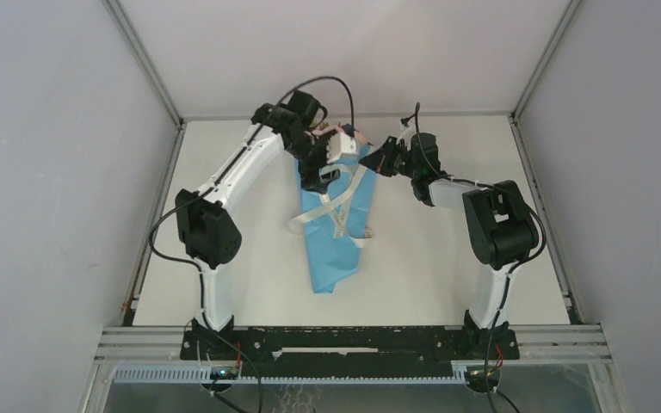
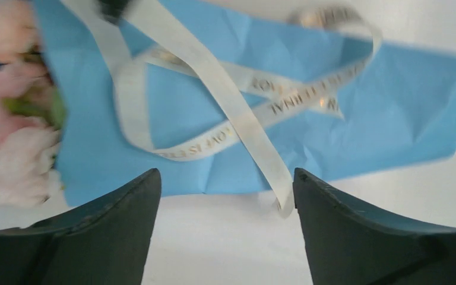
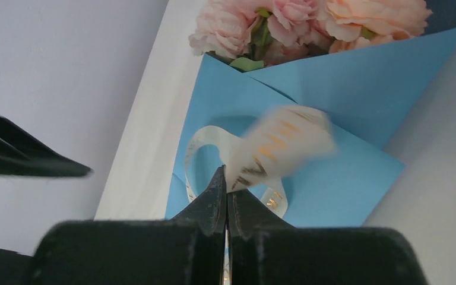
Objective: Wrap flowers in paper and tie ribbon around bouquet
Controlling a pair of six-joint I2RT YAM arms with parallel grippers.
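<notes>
Now: right gripper (image 3: 225, 175) pinches ribbon (image 2: 214, 80), left gripper (image 2: 225, 178) gapes empty

The bouquet (image 1: 336, 249) lies on the table (image 1: 430, 275), narrow tip nearest. The ribbon loops loosely across its blue paper (image 2: 392, 101). Beyond, the right jaws are closed tight on the ribbon and the left jaws are spread wide. The flowers (image 3: 309, 21) show at the far end.

White table (image 1: 430, 275), grey walls (image 1: 43, 172)

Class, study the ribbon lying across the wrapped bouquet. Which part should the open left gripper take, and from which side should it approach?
Probably the ribbon's free tail, which runs off the edge of the paper onto the table. It lies limp, framed by the left gripper, so come straight down and pinch across its narrow width.
</notes>
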